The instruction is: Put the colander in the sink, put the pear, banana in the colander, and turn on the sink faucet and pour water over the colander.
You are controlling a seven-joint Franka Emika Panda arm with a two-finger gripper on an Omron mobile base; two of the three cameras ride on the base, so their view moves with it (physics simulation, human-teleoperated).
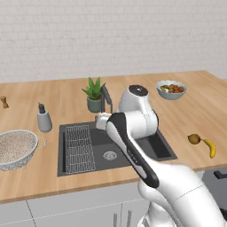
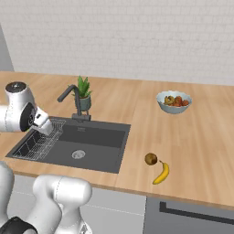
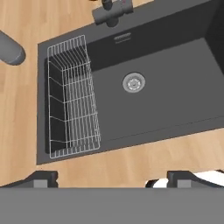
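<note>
The mesh colander [image 1: 16, 148] sits on the counter left of the dark sink [image 1: 146, 148], upright and empty. On the counter right of the sink lie the pear [image 1: 193, 138] and the banana [image 1: 211, 148], close together; they show too as pear [image 2: 151, 158] and banana [image 2: 162, 172]. The faucet [image 1: 105, 98] stands behind the basin. My gripper [image 3: 113, 179] hangs above the sink's front edge, open wide with nothing between its fingers. Below it are the drain [image 3: 133, 82] and the wire rack [image 3: 72, 96]. From the right, the gripper [image 2: 45, 127] hovers over the rack side.
A grey soap dispenser [image 1: 43, 118] stands between colander and sink. A potted plant [image 1: 94, 94] is behind the faucet. A fruit bowl [image 1: 171, 88] sits at the back right. A small brown grinder [image 1: 4, 102] is at the far left.
</note>
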